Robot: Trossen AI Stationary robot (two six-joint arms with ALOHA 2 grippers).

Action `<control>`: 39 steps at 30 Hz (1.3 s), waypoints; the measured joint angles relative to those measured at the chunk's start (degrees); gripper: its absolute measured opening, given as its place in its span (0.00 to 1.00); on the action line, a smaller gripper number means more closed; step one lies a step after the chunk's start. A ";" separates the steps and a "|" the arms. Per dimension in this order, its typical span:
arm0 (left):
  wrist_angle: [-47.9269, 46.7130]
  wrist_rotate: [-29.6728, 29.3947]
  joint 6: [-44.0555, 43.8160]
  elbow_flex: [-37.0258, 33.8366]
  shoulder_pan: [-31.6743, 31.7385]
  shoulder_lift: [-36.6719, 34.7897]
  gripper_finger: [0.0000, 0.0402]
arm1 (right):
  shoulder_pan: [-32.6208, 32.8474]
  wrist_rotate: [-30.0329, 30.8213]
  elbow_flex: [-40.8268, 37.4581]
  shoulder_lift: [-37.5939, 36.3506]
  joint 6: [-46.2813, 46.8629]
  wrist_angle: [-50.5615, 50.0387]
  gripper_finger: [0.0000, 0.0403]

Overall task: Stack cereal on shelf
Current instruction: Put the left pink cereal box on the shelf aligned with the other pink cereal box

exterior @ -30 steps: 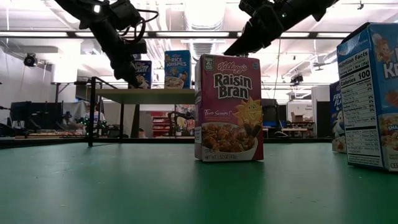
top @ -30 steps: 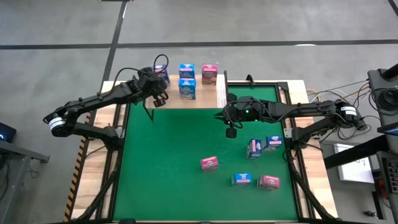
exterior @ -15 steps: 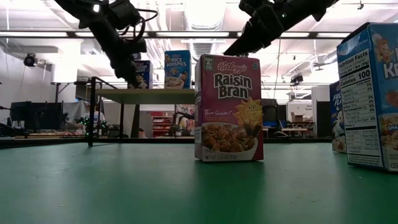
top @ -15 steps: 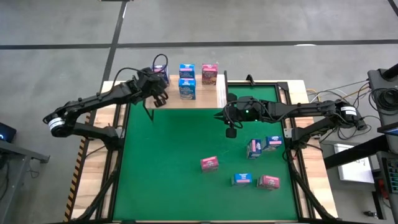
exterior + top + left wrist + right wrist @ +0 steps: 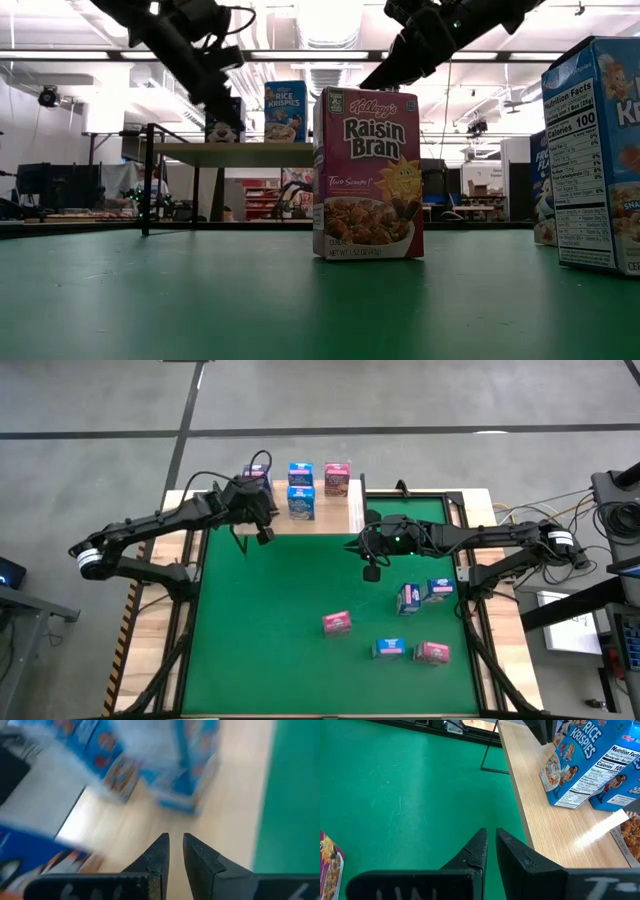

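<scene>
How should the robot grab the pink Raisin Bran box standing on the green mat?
Probably from above, fingers closing across the two narrow sides near the top of the pink Raisin Bran cardboard box. It stands upright and alone on the green mat, so nothing blocks them.

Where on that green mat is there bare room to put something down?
The green mat is bare across its whole left half, from the shelf down to the pink box. The right near corner is crowded with cereal boxes.
</scene>
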 joint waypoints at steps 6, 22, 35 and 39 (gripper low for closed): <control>3.69 1.02 -0.80 0.00 -5.53 0.00 0.09 | 0.02 -0.02 0.00 0.52 0.64 1.02 0.07; 8.30 -0.14 -5.04 -2.18 -15.50 -0.65 0.09 | 0.13 0.18 0.87 6.95 3.34 9.54 0.07; 25.45 -0.14 0.59 -11.50 -32.40 -6.68 0.09 | 9.49 -7.58 12.92 6.45 14.29 -11.14 0.07; 32.07 -1.18 1.14 -16.11 -33.39 -10.54 0.09 | 13.05 -7.58 16.72 7.24 17.76 -16.19 0.07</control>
